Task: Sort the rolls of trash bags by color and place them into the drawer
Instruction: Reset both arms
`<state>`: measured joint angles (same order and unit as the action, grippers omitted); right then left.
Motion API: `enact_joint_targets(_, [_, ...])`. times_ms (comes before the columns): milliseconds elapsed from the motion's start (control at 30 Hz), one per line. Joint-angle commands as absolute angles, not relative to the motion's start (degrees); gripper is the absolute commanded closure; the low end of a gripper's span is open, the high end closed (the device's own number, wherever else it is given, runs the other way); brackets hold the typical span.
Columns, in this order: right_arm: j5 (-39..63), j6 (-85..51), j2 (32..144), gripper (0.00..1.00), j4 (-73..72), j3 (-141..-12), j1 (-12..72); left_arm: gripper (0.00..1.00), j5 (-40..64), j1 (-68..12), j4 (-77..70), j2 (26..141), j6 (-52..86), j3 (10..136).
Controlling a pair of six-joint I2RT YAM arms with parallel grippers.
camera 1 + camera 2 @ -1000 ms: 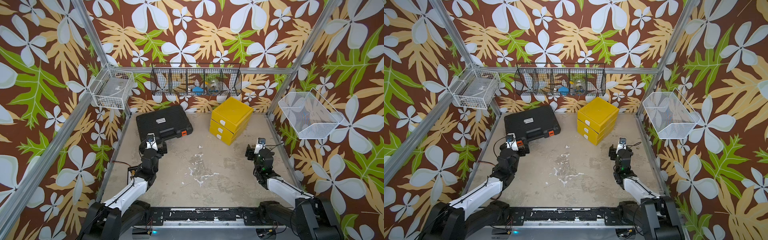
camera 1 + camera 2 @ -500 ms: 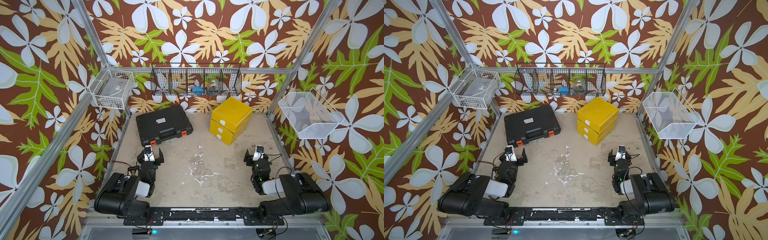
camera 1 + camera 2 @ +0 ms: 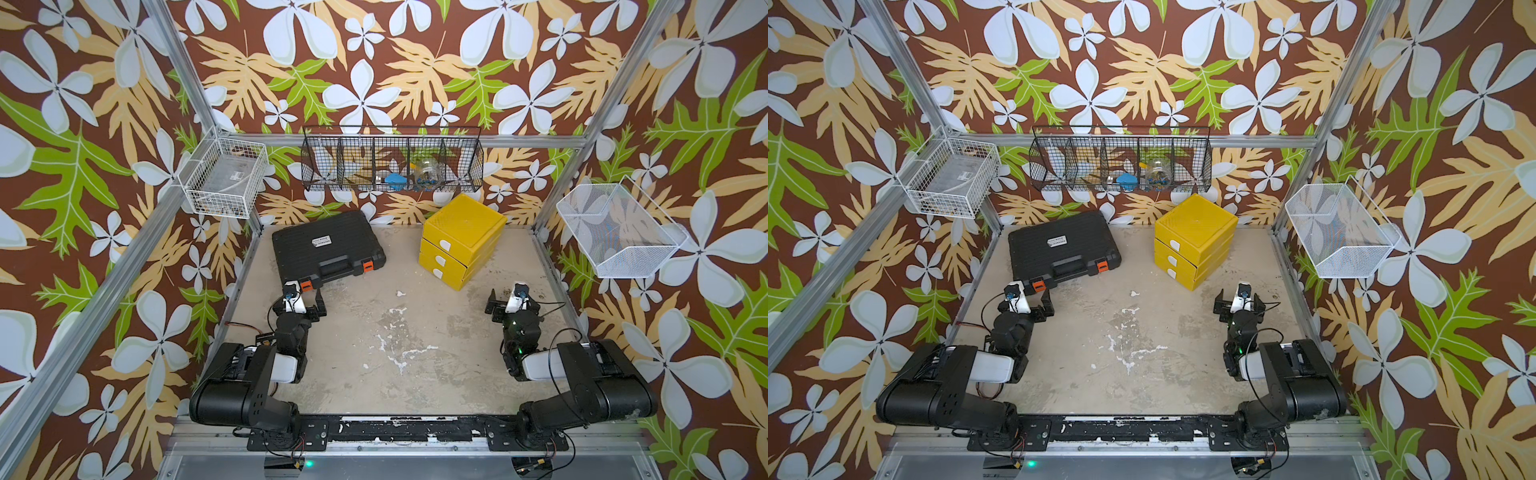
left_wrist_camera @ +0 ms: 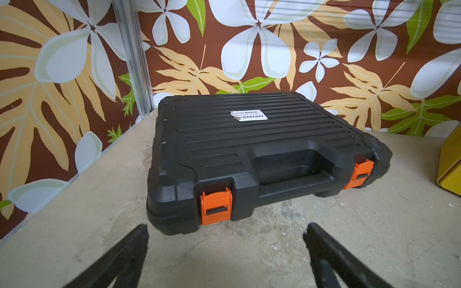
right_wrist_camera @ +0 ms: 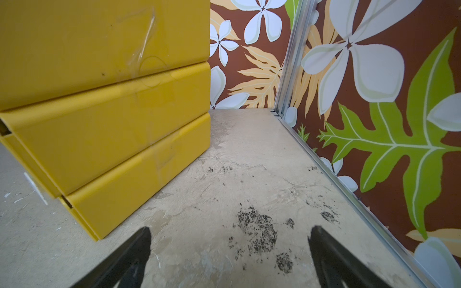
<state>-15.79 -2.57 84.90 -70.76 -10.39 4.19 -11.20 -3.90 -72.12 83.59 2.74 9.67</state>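
In both top views, a yellow drawer unit (image 3: 461, 241), its three drawers shut, stands near the tabletop's (image 3: 395, 353) far edge, toward the right corner. A black tool case (image 3: 328, 247) lies by the far left corner. The left gripper (image 3: 302, 296) and right gripper (image 3: 514, 298) sit low, both spread and holding nothing.

Left wrist view: spread jaws face the case's orange latches (image 4: 216, 209).

Right wrist view: spread jaws frame bare tabletop just beside the drawer unit.

The drawer unit (image 3: 465, 232) is showing plain yellow with white pulls (image 3: 445, 245); the ribbed case (image 3: 324, 245), black with orange latches (image 4: 216, 209). The table (image 3: 415, 382) is looking mottled beige, flecked white. The walls (image 3: 415, 41) are showing brown, with white flowers and green and tan leaves.
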Motion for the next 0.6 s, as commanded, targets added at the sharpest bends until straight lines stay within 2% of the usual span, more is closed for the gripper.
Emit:
enact_joint_targets(0, [-15.6, -2.8, 84.5, 0.0, -72.2, -10.0, 4.2, 0.0, -10.1, -3.8, -72.7, 83.3, 3.2, 9.4])
enact_joint_targets(567, [-13.0, -2.8, 84.6, 0.0, -71.2, -10.6, 3.4, 0.0, -10.1, -3.7, -72.6, 83.5, 3.2, 9.6])
